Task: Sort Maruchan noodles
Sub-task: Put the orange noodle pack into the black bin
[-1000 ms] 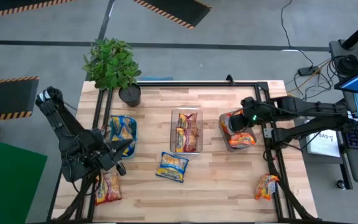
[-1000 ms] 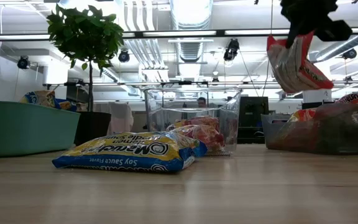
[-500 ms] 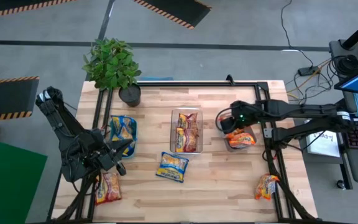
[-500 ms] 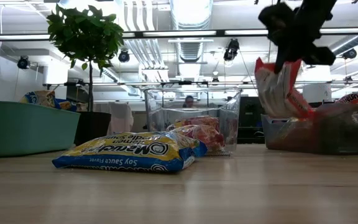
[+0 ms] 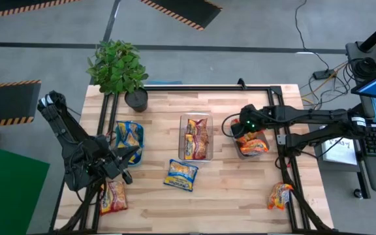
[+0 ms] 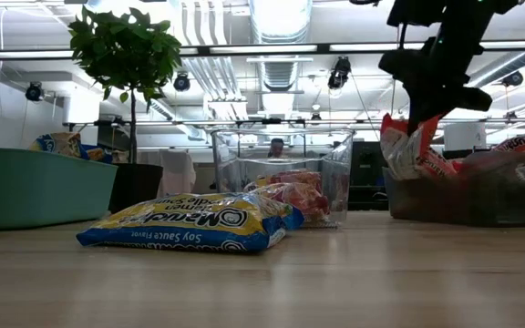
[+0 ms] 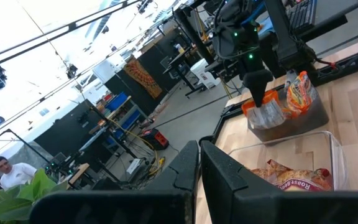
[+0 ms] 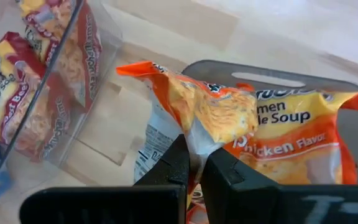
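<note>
Right gripper (image 8: 194, 163): pinched shut on orange-edged noodle packet (image 8: 210, 112) over grey bin (image 5: 239, 145) by the bench's right edge; the low view and both wrist views show the grip. Left gripper (image 7: 199, 163): closed, empty, near left edge.

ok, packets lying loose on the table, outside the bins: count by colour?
Blue packet: 1
Red packet: 1
Orange packet: 1
Total: 3
Not counted: held packet in the right hand, over the grey bin.
</note>
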Available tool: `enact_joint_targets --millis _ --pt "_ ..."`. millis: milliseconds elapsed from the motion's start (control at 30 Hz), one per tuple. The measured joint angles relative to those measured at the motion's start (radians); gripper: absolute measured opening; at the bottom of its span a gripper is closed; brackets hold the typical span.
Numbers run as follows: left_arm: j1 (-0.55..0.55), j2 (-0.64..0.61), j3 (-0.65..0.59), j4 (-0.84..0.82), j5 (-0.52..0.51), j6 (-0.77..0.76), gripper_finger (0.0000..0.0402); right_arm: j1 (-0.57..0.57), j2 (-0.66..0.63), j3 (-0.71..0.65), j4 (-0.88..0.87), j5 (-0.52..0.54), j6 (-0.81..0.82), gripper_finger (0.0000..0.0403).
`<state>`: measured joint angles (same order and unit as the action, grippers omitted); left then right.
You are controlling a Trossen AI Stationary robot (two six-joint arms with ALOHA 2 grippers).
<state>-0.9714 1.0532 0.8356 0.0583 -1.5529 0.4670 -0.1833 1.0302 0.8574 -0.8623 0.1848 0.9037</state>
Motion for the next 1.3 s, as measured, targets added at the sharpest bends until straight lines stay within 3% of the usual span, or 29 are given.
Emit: enact_joint_targets --millis 400,900,1100,1300 --pt "0.000 0.000 0.000 0.000 0.000 0.000 0.0002 -0.038 0.034 0.000 -0.151 0.068 -0.072 0.0013" --pt "0.000 0.000 0.000 0.000 0.000 0.000 0.0002 -0.037 0.272 0.001 -0.049 0.124 -0.187 0.0013" --pt "0.000 0.000 0.000 0.000 0.000 0.000 0.0002 -0.037 0.310 0.009 -0.014 0.124 -0.199 0.0014" --pt "0.000 0.000 0.000 0.000 0.000 0.000 0.0002 -0.038 0.273 0.020 -0.018 0.112 -0.192 0.0055"
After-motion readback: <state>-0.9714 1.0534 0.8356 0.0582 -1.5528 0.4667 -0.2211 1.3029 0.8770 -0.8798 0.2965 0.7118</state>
